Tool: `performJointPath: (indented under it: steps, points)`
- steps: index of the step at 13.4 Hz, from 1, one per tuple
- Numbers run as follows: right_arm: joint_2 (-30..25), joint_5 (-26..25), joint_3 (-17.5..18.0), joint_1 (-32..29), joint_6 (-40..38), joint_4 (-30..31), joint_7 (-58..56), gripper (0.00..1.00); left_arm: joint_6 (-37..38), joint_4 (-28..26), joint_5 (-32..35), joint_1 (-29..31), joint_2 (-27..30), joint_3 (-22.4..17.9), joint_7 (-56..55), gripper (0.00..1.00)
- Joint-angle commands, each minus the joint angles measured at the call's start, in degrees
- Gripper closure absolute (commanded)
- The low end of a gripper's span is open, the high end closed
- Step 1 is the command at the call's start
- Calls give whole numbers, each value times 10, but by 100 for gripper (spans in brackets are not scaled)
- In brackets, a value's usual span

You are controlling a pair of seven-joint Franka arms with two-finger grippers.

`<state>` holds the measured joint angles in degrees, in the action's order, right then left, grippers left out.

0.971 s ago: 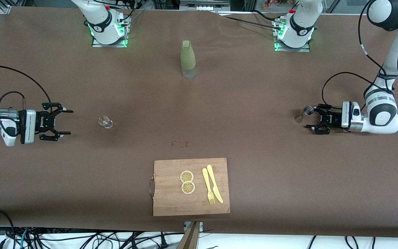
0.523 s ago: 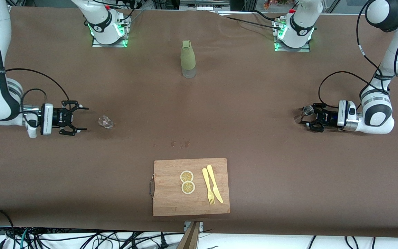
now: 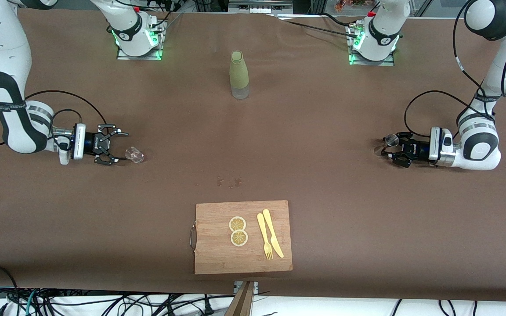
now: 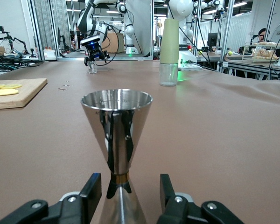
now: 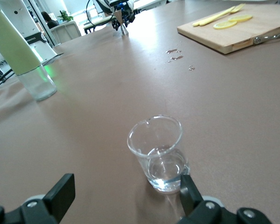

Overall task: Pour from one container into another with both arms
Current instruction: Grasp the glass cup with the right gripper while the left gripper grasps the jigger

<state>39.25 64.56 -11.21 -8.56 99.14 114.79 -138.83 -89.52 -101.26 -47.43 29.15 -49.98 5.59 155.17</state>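
Motion since a second ago is mostly on the right arm's side: its hand (image 3: pixel 119 148) has travelled low over the worktop (image 3: pixel 253 145) toward the shot glass (image 3: pixel 134 154) and now has its fingers spread wide, their tips just reaching the glass but not yet around it. The left hand (image 3: pixel 388 151) has slid in until its parted fingers stand on either side of the jigger (image 3: pixel 390 141), at its narrow waist, not visibly pinching it. Judging by this, both grasps are about to be made and no pouring has begun.

The jigger (image 4: pixel 116 140) is polished steel, an hourglass with a round rim, mirror-bright and probably slippery. The glass (image 5: pixel 158 151) is clear, squat and thick-based, standing upright at the right arm's end of the worktop. The brown covering looks matte, with a few wet spots (image 3: pixel 229 182) near the bamboo cutting board (image 3: pixel 243 237).
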Motion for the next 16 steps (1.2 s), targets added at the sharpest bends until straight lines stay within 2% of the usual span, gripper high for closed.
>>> performJointPath:
  steps: [1,6,10,12,16]
  points:
    - [12,32,0,-3,2,7,-47,0,16,-4,-20,-4,9,-8,35,42]
    - [31,69,0,-1,3,1,-95,0,31,-1,-20,-4,10,-9,35,42]
    - [30,81,0,-2,-4,-11,-103,0,31,-1,-20,-4,10,-11,35,51]
    - [29,83,0,-1,-4,-16,-103,0,31,1,-20,-4,10,-11,35,62]
    - [30,84,2,0,-5,-26,-108,0,29,2,-19,-4,10,-11,36,93]
